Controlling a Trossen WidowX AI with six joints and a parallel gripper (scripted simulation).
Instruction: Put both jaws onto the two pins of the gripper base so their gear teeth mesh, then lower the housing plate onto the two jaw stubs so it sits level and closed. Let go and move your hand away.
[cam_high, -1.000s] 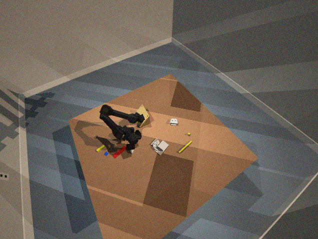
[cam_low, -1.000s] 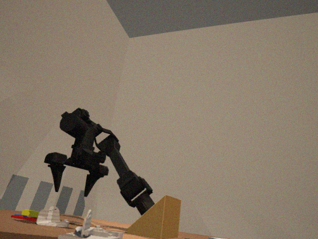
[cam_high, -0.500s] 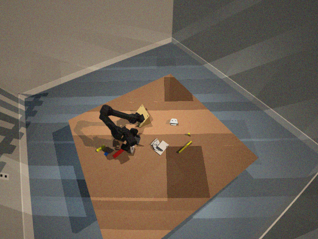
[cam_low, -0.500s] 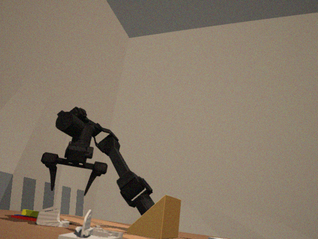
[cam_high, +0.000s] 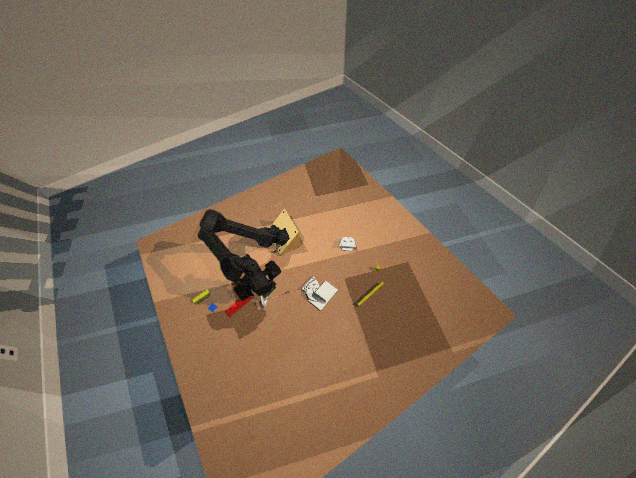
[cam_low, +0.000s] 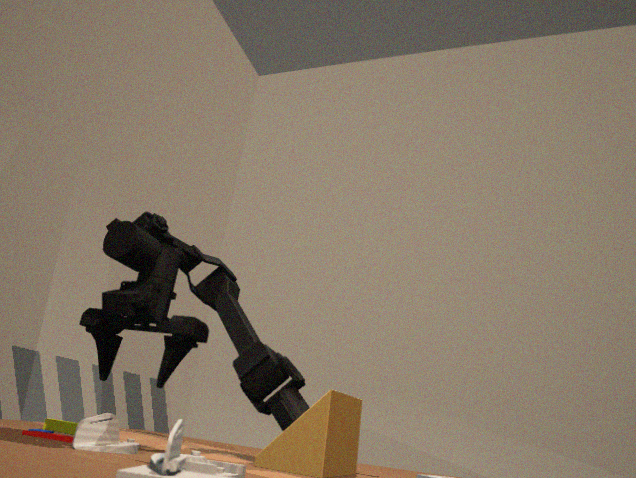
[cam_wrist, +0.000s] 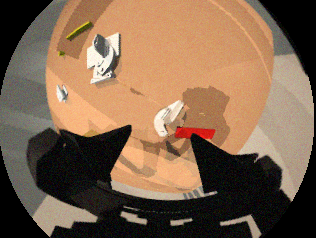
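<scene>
The white gripper base lies on the table. One pale jaw stands up steeply over it; whether it sits on a pin I cannot tell. The other white jaw lies apart on the table beside the red block. The small white piece, seemingly the housing plate, lies farther off, away from the base. My black gripper is open and empty, high above the loose jaw. In the top view the arm hides its fingertips.
A red block, a blue piece and a yellow-green block lie near the loose jaw. A tan wedge stands by the arm's base. A yellow stick lies beyond the gripper base.
</scene>
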